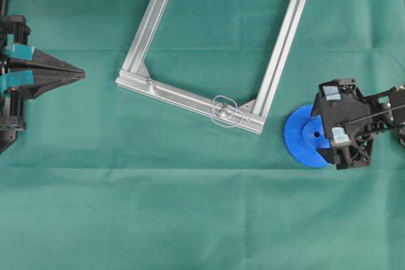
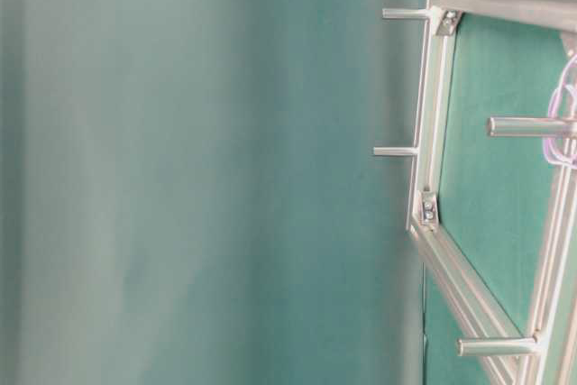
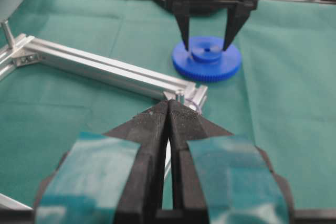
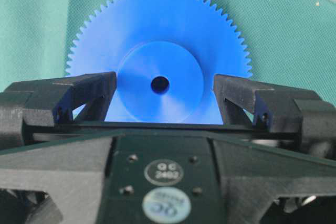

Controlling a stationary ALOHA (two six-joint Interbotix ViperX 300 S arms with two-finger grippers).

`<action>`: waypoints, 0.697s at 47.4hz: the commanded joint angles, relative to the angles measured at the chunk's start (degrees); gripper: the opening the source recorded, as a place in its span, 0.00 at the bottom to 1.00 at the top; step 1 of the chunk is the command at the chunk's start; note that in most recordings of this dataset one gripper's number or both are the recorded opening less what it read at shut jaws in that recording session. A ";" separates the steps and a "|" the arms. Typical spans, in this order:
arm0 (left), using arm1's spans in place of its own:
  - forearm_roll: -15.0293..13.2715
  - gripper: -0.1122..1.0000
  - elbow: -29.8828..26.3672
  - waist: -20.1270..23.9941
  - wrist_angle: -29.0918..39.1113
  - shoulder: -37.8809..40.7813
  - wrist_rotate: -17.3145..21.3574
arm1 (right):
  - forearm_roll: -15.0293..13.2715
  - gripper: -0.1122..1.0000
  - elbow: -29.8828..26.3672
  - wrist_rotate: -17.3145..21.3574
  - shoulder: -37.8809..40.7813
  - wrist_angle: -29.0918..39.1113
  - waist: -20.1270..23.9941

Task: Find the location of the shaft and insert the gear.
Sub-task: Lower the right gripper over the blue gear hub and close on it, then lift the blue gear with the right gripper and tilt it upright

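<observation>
The blue gear [image 1: 300,136] lies flat on the green cloth, right of the frame. My right gripper [image 1: 323,132] hangs over it, open, one finger on each side of the raised hub [image 4: 160,85] and a small gap showing at the right finger [image 4: 236,98]. From the left wrist view its fingers [image 3: 185,35] come down on either side of the hub on the gear [image 3: 207,61]. The shaft [image 1: 224,110] stands in a loose loop of thin pale cord on the frame's near bar. My left gripper [image 1: 82,75] is shut and empty at the far left, tips [image 3: 169,104] pointing toward the shaft [image 3: 180,94].
A square aluminium frame [image 1: 158,11] lies tilted on the cloth, with corner brackets and short posts [image 2: 401,13] sticking up from it. The table-level view shows mostly blurred green and the frame's edge [image 2: 428,114].
</observation>
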 commanded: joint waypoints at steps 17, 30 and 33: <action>-0.18 0.11 -0.70 0.26 -0.26 0.53 0.00 | 0.26 0.92 0.35 0.00 0.70 -0.70 -0.18; -0.09 0.11 -0.70 0.26 -0.26 0.62 -0.09 | 0.53 0.92 0.35 0.88 2.29 -0.62 -0.18; -0.09 0.11 -0.70 0.26 -0.18 0.53 0.00 | 0.44 0.92 0.35 1.49 2.29 -0.53 -0.18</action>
